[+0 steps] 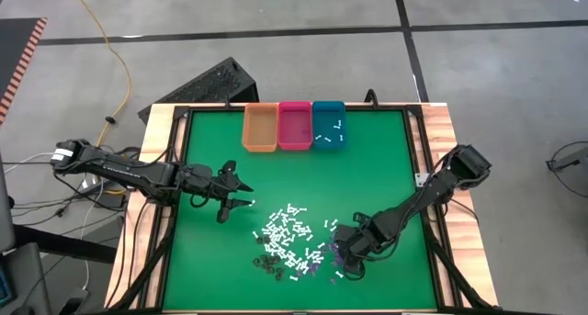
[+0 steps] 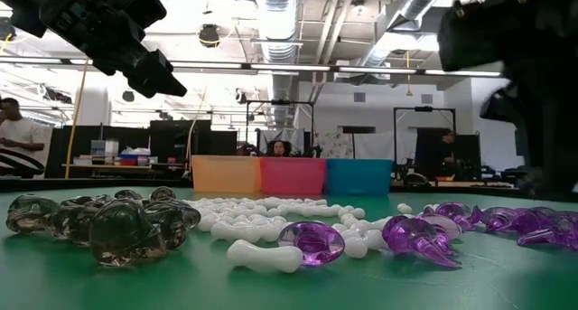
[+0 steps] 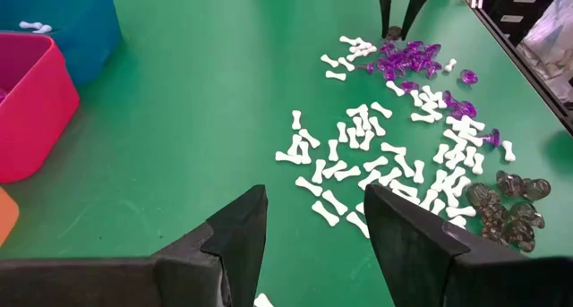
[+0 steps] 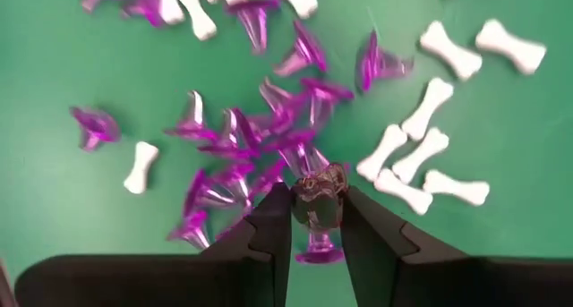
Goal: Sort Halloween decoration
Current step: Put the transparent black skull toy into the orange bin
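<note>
The green table (image 1: pixel 211 269) carries everything, framed by a wooden edge. Along its far edge three bins stand side by side, touching: the orange bin (image 1: pixel 260 128) on the left, the pink bin (image 1: pixel 295 125) in the middle, the teal bin (image 1: pixel 328 124) on the right, and a few white pieces lie in the teal one. The left arm (image 1: pixel 119 169) reaches in from the left side of the table, and its left gripper (image 1: pixel 241 194) hangs above bare green just left of the pile, fingers spread wide with nothing between them; the left wrist view shows the same gap over the mat. The right arm (image 1: pixel 432 191) comes in from the right side and bends down to the near right part of the pile, where the right gripper (image 4: pixel 315 219) is low at the table among the purple pieces. Its fingers are pinching a small clear, dark-tinted piece (image 4: pixel 320 192), with a purple piece lying right under it. The Halloween decoration (image 1: pixel 294 241) lies scattered in the near middle of the table, well apart from the bins: white bone-shaped pieces (image 3: pixel 358 128) make up the broad middle of the spread, purple pieces (image 4: pixel 269 128) cluster on its right side by the right gripper, and the dark clear pieces (image 2: pixel 108 224) sit in a small clump at the near left end of the heap. In the low view, people show in the room far behind the table.
</note>
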Controlling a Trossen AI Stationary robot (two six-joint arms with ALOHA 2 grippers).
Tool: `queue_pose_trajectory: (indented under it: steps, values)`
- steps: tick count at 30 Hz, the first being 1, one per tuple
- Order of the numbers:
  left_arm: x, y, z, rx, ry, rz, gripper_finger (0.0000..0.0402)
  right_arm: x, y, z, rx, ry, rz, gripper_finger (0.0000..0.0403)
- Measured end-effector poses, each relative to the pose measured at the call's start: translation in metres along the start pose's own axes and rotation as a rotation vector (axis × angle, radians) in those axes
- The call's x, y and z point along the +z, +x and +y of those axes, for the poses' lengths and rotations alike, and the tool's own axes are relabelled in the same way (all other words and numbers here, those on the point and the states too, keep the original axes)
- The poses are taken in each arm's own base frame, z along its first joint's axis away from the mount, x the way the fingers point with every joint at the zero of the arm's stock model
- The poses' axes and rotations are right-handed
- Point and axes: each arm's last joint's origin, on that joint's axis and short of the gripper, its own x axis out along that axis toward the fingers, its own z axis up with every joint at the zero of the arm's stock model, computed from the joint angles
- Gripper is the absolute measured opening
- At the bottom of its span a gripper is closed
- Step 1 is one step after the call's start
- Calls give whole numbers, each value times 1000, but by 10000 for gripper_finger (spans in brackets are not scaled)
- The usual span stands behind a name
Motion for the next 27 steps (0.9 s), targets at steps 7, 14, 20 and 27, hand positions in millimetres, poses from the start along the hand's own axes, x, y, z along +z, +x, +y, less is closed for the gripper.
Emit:
queue_pose_trajectory:
  steps: [7,14,20,27]
  values:
    - [0,0,0,0,0,0,179,40,-20,-5,4,-102,-62,111]
    - [0,0,0,-1,0,-3,179,91,-38,-33,-49,-209,-177,112]
    - [0,0,0,-1,0,-2,179,132,-49,-66,-95,-267,-332,112]
    - [0,0,0,-1,0,-2,179,172,-61,-103,-140,-297,-577,112]
